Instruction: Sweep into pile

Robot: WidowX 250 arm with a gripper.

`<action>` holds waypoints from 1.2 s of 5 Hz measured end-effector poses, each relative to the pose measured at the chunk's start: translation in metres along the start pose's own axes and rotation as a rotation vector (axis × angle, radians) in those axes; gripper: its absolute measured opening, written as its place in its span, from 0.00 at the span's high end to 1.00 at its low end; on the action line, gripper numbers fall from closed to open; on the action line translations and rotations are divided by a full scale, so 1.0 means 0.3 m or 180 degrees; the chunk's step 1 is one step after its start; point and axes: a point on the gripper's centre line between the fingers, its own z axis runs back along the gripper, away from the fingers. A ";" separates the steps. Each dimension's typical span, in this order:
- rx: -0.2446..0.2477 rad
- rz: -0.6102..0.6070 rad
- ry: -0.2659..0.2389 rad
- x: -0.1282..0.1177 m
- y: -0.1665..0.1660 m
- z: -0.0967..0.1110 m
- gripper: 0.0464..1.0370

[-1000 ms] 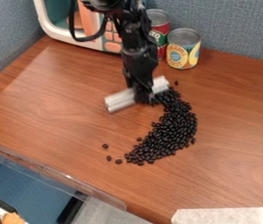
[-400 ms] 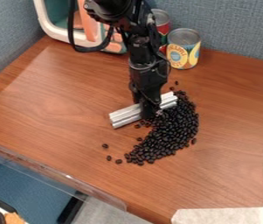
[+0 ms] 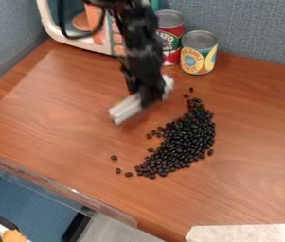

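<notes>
Your black two-finger gripper (image 3: 147,98), upper centre, fingers clamped on ridged silvery bar (image 3: 127,108). Red-labelled can (image 3: 170,38), yellow-labelled can (image 3: 199,53) right of it; toy microwave (image 3: 81,41) upper left.

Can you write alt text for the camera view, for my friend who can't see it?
A black gripper holds a white bar beside a curved heap of black beans on a wooden table. A few beans lie apart from the heap. Behind stand a red can and a yellow can.
</notes>
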 end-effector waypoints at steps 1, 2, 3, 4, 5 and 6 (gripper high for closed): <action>0.0035 0.0239 0.0036 -0.024 0.155 -0.001 0.68; -0.0029 0.0513 0.0255 -0.083 0.209 -0.038 0.68; -0.0058 0.0666 0.0413 -0.104 0.231 -0.076 0.63; -0.0061 0.0775 0.0422 -0.122 0.250 -0.073 0.32; -0.0096 0.0854 0.0488 -0.149 0.264 -0.064 0.05; -0.0096 0.0926 0.0389 -0.152 0.296 0.037 0.03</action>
